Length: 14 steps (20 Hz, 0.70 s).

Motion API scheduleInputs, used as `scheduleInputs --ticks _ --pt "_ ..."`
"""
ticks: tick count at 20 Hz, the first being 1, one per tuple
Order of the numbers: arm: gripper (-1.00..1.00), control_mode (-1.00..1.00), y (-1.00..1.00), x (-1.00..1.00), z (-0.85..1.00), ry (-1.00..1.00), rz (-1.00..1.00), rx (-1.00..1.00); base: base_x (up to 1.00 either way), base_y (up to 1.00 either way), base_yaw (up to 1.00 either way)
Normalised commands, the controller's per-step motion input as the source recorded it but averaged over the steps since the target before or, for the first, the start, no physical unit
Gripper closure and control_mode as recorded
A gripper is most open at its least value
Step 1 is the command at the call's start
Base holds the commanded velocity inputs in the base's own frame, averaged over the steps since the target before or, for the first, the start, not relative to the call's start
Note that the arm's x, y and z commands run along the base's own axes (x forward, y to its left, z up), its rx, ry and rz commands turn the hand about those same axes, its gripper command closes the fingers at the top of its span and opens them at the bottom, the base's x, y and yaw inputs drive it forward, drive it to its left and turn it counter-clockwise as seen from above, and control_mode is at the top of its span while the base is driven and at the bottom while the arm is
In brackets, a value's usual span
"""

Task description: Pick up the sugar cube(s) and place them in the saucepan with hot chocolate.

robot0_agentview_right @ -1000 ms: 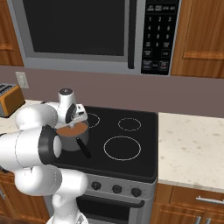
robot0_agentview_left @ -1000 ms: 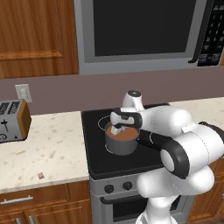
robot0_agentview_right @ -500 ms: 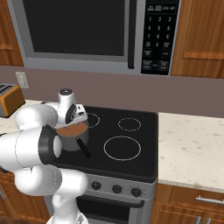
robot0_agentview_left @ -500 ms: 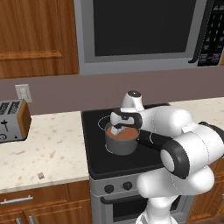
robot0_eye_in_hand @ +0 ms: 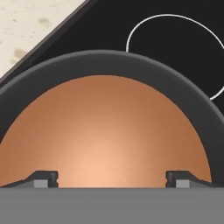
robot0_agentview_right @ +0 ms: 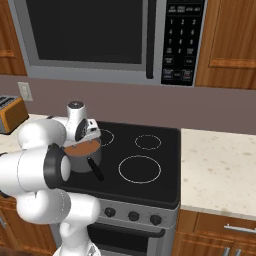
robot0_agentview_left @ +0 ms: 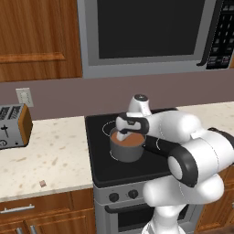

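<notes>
The gripper hangs wide open and empty over the saucepan. At the pan's eight o'clock, a sugar cube on the counter looks light, hard, crumbly; pinch opposite flat faces.

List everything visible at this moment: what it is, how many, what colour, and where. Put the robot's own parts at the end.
saucepan: one, grey with a black handle, brown liquid inside, on the stove's front left burner
sugar cube: one, pinkish-tan, on the counter near its front edge, left of the stove
stove: one, black glass top with white burner rings, knobs on the front
microwave: one, grey with a dark door, above the stove
toaster: one, silver and orange-brown, at the far left of the counter
wall outlet: one, white, above the toaster
counter: beige, speckled, both sides of the stove
arm: white, dark joints
claw: open, just above the liquid
</notes>
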Motion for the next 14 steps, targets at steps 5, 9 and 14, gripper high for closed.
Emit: scheduleInputs --ticks 5,9,14 --pt "-1.00 -1.00 -0.07 -0.06 0.13 0.00 0.00 0.00 0.00 0.00 0.00" --pt "-1.00 -1.00 0.04 -0.04 0.25 -0.03 0.00 0.00 0.00 0.00 0.00" --pt "-1.00 -1.00 0.08 -0.02 0.37 -0.05 0.00 0.00 0.00 0.00 0.00"
